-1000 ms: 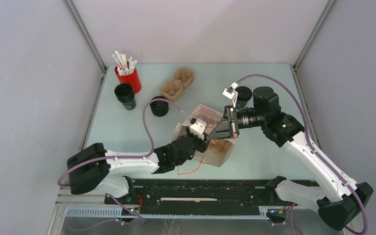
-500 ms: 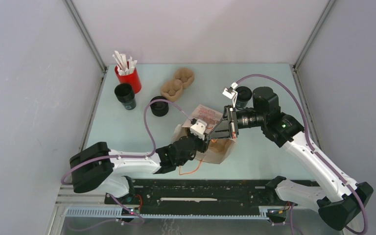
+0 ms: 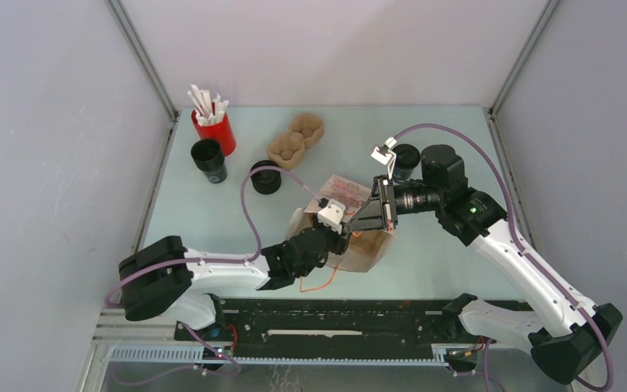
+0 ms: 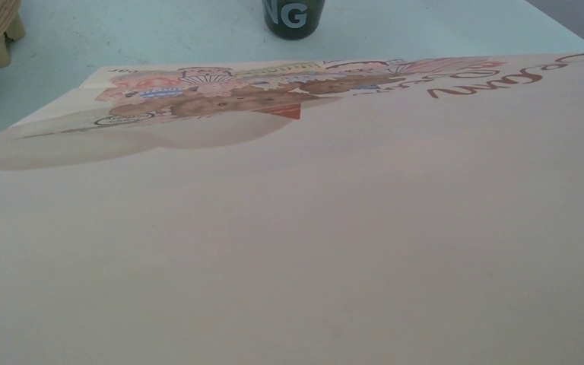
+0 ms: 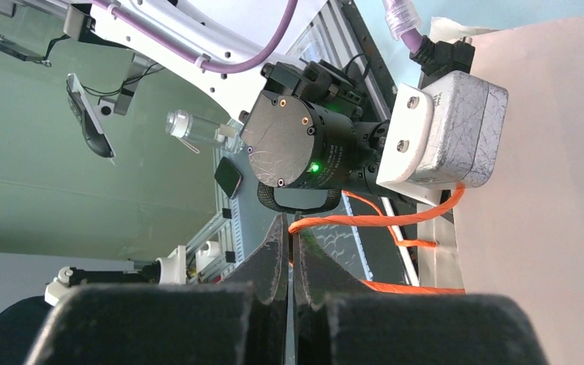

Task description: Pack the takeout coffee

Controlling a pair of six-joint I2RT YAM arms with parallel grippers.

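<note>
The takeout coffee (image 3: 209, 159), a black tapered cup, stands at the back left beside the red cup. A brown paper bag (image 3: 366, 255) lies in the middle of the table. My right gripper (image 3: 357, 231) is shut on the bag's orange cord handle (image 5: 365, 221), which runs between its fingertips (image 5: 277, 243). My left gripper (image 3: 336, 234) sits at the bag's mouth, its fingers hidden. Plain and printed bag paper (image 4: 289, 228) fills the left wrist view. A second black cup (image 3: 406, 161) stands behind the right arm and shows as a dark cup (image 4: 293, 15) past the bag.
A red cup of white sticks (image 3: 214, 131) stands at the back left. A squat black round piece (image 3: 265, 177) sits near it. A brown moulded cup carrier (image 3: 295, 140) lies at the back centre. Grey walls close in both sides.
My left arm's elbow has crept slightly to the right. The bag and the right arm stay as they were.
</note>
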